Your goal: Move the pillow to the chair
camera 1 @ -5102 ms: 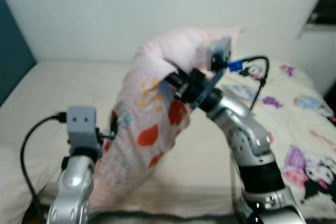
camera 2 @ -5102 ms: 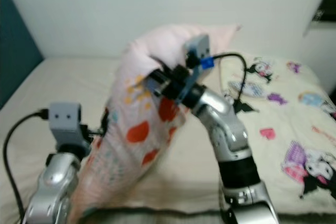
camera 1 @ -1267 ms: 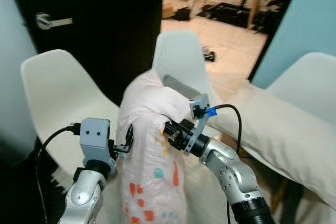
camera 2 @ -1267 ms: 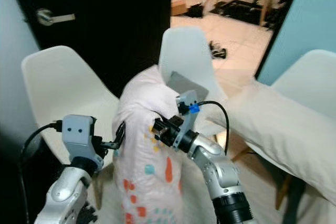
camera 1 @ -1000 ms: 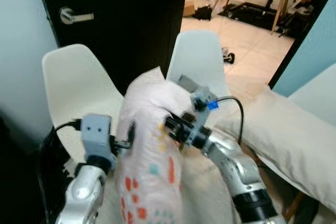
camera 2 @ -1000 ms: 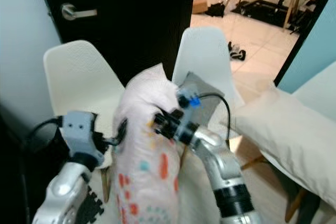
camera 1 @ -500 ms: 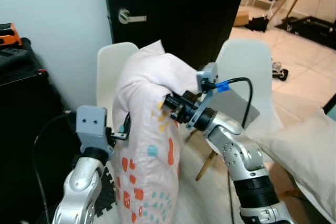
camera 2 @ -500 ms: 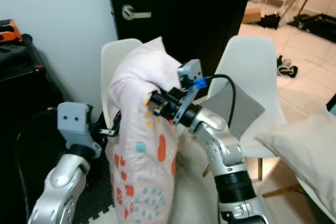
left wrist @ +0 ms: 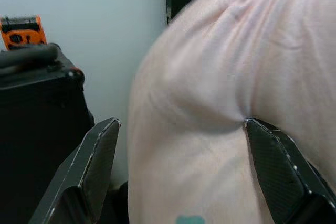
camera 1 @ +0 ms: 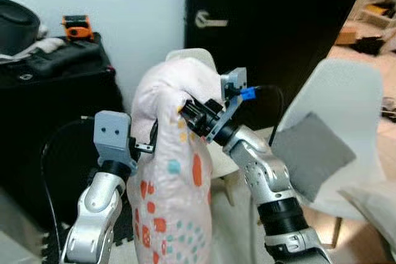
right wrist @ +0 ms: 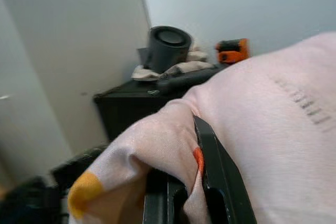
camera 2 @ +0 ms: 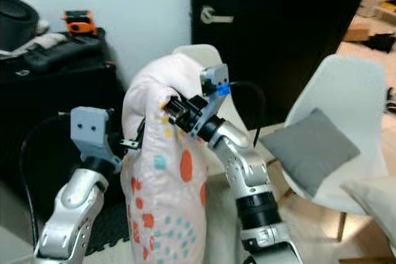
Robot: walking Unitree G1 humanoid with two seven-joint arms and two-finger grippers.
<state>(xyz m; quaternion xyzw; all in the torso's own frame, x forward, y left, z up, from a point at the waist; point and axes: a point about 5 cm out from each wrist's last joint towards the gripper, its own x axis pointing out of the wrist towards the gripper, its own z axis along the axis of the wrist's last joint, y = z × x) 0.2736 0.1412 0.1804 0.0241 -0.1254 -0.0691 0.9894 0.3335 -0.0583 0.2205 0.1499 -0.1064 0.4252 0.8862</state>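
Between both arms, pillow [camera 1: 173, 183] hanging upright

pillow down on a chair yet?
No, the pillow hangs upright in the air between the left gripper and right gripper, in front of the white chair.

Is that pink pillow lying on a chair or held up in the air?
Held up: the pillow hangs upright between both grippers, off any chair.

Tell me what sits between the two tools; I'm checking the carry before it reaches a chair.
The pink pillow fills that stretch: the left tool presses its side, fingers spread, and the right tool pinches a fold near its top. Both eye views show it.
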